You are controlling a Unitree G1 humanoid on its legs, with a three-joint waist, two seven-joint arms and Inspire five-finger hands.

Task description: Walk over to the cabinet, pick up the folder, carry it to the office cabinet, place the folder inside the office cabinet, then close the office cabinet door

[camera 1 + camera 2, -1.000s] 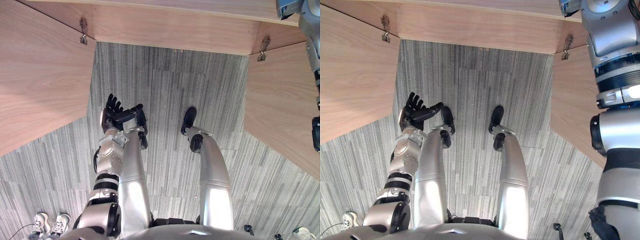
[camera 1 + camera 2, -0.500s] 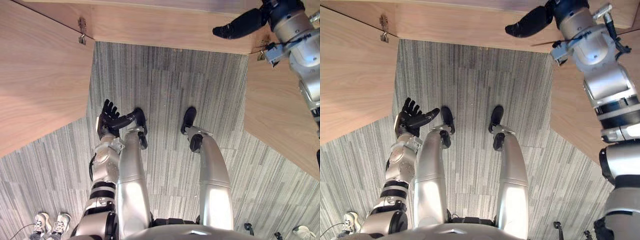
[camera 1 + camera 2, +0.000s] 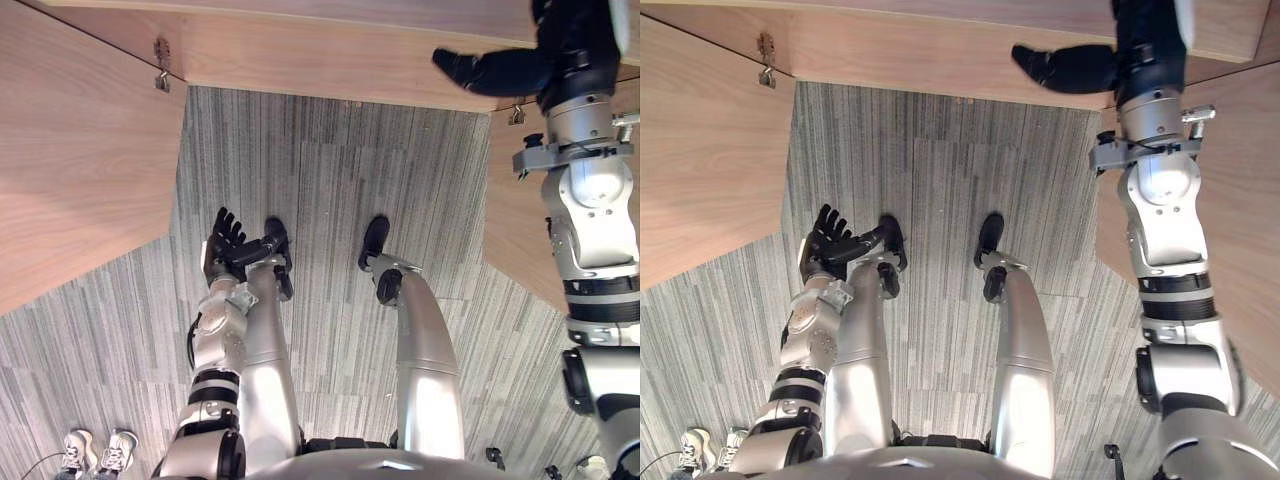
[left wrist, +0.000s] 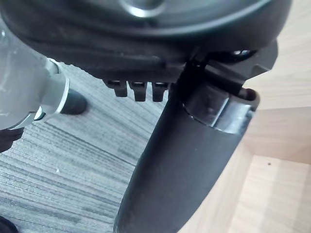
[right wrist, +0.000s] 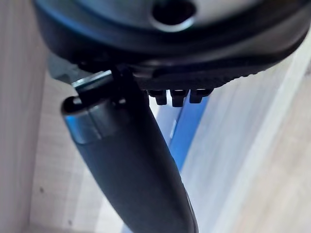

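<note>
The cabinet [image 3: 330,55] stands with both doors swung wide, the left door [image 3: 80,160] and the right door [image 3: 1255,220], and the step in hand looks like moving an empty, open hand. The right robot hand [image 3: 570,55] is raised over the cabinet's edge, and it is open and grips nothing. The left robot hand [image 3: 226,248] hangs low, well apart from it, spread wide and empty. The blue folder [image 5: 187,128] sits inside, just past the right robot hand. The next move, I judge, calls for drawing that robot hand clear before the doors are swung shut.
</note>
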